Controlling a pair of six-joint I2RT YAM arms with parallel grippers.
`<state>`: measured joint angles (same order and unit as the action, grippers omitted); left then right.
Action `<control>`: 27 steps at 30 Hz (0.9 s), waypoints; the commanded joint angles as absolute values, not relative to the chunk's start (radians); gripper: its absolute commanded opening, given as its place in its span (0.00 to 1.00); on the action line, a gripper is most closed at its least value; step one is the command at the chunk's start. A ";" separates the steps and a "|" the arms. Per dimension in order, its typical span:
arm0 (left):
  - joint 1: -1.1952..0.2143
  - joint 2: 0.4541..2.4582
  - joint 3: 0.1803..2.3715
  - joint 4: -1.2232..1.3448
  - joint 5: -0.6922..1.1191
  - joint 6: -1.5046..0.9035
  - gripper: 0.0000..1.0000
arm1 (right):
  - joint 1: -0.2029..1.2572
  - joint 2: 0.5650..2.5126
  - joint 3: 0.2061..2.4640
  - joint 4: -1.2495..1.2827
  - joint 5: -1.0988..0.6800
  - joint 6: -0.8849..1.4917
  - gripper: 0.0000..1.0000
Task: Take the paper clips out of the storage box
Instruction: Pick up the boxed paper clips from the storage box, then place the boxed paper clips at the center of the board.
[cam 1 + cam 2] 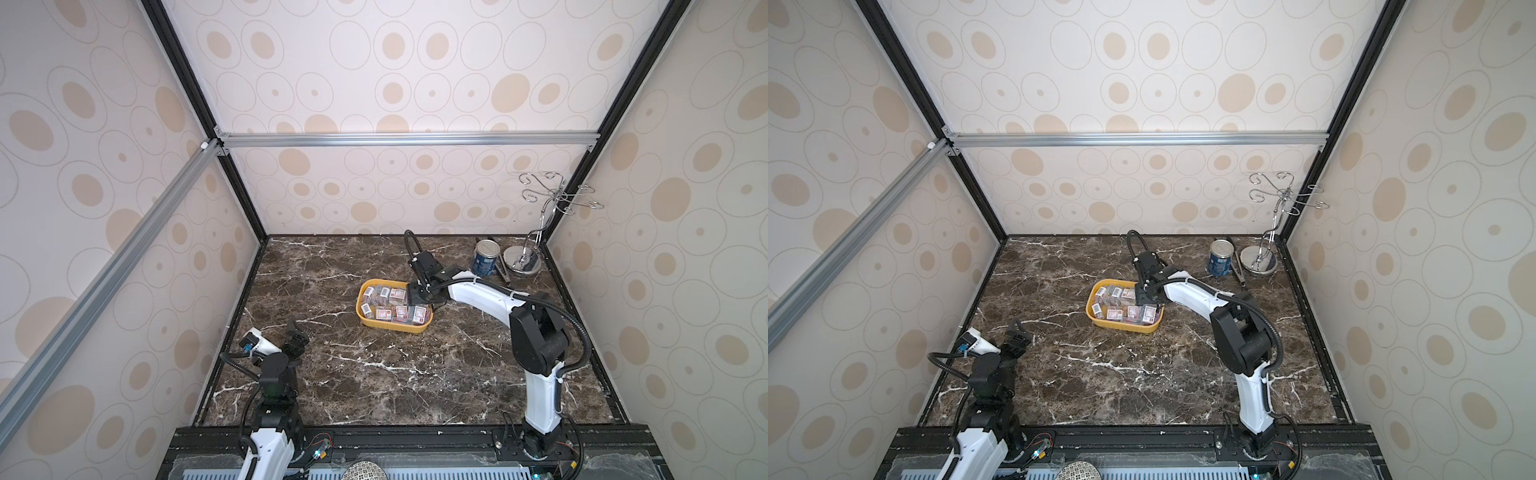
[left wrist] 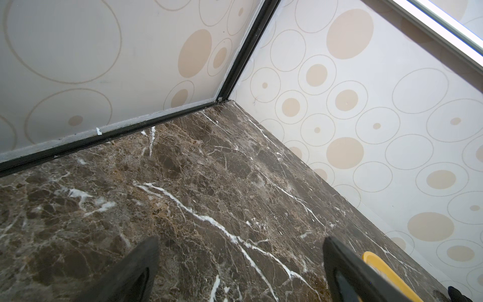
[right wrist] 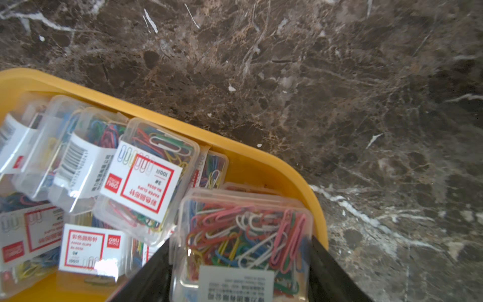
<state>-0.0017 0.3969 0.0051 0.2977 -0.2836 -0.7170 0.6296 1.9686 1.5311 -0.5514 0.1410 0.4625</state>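
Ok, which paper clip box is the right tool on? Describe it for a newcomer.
On the marble table, find the yellow storage box. At its corner nearest the right arm, one clear box sits between the right tool's fingers. Its top shows pink and white clips, not neighbours' red-framed labels.

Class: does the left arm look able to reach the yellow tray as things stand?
Probably yes: only tabletop lies between the left gripper and the tray; the right gripper grips a clip box at its other end.
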 commanded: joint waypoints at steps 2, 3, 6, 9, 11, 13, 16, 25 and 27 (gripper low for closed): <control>-0.003 0.391 -0.002 0.288 -0.305 -0.738 0.97 | 0.631 1.881 1.478 -0.569 0.160 0.472 0.65; -0.003 0.391 -0.002 0.287 -0.304 -0.738 0.97 | 0.631 1.865 1.469 -0.565 0.162 0.470 0.65; -0.003 0.391 -0.002 0.288 -0.304 -0.738 0.97 | 0.631 1.812 1.434 -0.554 0.170 0.470 0.65; -0.004 0.391 -0.002 0.287 -0.304 -0.736 0.97 | 0.630 1.746 1.384 -0.534 0.184 0.472 0.65; -0.003 0.391 -0.002 0.287 -0.303 -0.737 0.97 | 0.629 1.704 1.354 -0.527 0.202 0.472 0.65; -0.003 0.392 -0.002 0.287 -0.304 -0.737 0.97 | 0.617 1.657 1.322 -0.533 0.224 0.472 0.65; -0.004 0.391 -0.001 0.287 -0.303 -0.738 0.97 | 0.571 1.574 1.222 -0.514 0.244 0.480 0.65; -0.003 0.388 -0.002 0.288 -0.299 -0.736 0.97 | 0.337 1.341 0.861 -0.408 0.224 0.527 0.64; -0.003 0.391 0.000 0.287 -0.297 -0.735 0.97 | 0.303 1.329 0.820 -0.393 0.221 0.525 0.64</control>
